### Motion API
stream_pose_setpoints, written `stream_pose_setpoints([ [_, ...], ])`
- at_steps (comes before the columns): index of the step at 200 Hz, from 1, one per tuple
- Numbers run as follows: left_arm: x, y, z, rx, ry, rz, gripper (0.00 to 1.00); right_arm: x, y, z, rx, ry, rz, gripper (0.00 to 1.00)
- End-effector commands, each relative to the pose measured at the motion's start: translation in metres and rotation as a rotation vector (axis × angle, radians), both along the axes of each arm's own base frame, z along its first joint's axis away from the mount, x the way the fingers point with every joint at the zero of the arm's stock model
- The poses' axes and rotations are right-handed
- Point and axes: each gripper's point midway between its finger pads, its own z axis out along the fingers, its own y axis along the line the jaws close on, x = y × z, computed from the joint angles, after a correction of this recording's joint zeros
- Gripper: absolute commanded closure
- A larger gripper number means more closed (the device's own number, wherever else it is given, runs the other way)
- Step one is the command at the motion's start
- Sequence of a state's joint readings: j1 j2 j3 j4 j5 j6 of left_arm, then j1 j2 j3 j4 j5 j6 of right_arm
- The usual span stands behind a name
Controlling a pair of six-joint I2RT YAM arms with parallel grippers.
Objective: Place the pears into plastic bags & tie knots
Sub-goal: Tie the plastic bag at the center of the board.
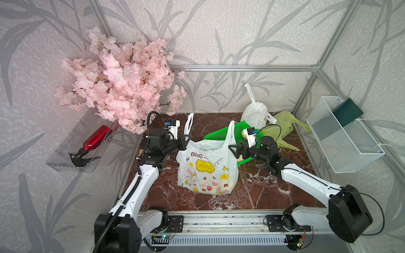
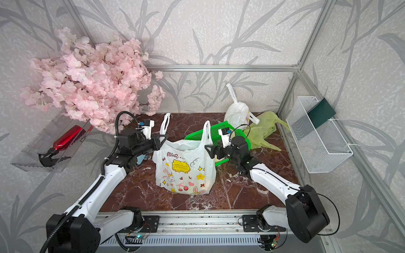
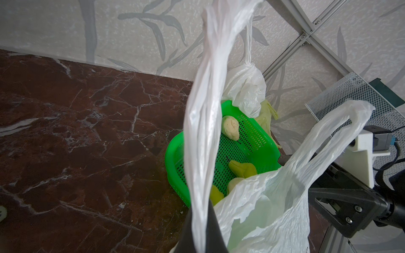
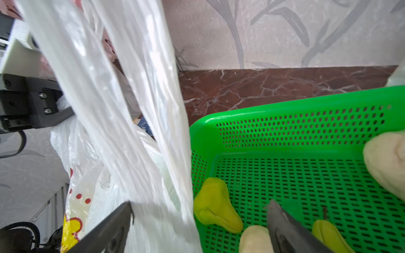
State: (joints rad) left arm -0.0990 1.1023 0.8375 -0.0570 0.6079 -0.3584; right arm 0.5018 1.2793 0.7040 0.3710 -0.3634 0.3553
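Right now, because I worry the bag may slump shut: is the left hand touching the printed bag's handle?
Touching. The left wrist view shows the left hand shut on the printed bag's handle, the white strip rising straight from its grip.

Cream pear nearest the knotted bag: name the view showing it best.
Left wrist view: the cream pear lies whole and unobstructed in the green basket. The right wrist view crops the pear at the frame edge; both top views mostly hide it behind the right arm.
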Motion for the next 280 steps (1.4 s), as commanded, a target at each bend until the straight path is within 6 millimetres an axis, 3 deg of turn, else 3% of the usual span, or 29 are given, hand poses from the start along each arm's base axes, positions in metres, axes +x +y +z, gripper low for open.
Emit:
stream_pose_setpoints([
  [1,-0.001,0.001,0.022,0.01,-0.059,0.0,1.0,-0.001,0.011,0.038,0.117,-0.129,0.062,0.05],
  [26,0.0,0.001,0.019,0.009,-0.051,0.0,1.0,-0.004,0.017,0.043,0.142,-0.135,0.102,0.05],
  [52,0.001,0.0,0.02,0.002,-0.046,-0.004,1.0,-0.009,0.026,0.034,0.06,-0.157,0.109,0.09],
  [70,0.002,-0.001,0.022,0.0,-0.049,-0.007,1.0,-0.008,0.028,0.027,0.008,-0.159,0.083,0.17],
  [97,0.001,-0.001,0.02,0.018,-0.053,-0.017,1.0,-0.003,0.025,0.032,0.038,-0.178,0.04,0.55],
  [138,-0.006,-0.012,0.008,0.072,0.008,-0.13,1.0,-0.009,0.035,0.051,0.017,-0.234,0.087,1.0],
  [174,-0.034,-0.056,0.007,0.109,0.088,-0.45,1.0,-0.033,0.054,0.033,-0.273,-0.264,0.258,1.0],
  [212,-0.048,-0.079,-0.006,0.139,0.187,-0.654,1.0,-0.043,0.061,0.028,-0.482,-0.293,0.399,1.0],
  [247,-0.059,-0.106,0.011,0.065,0.07,-0.799,0.88,-0.042,0.081,0.028,-0.528,-0.274,0.493,1.0],
  [280,-0.056,-0.113,0.024,-0.007,-0.023,-0.805,0.76,-0.042,0.097,0.022,-0.529,-0.249,0.53,1.0],
])
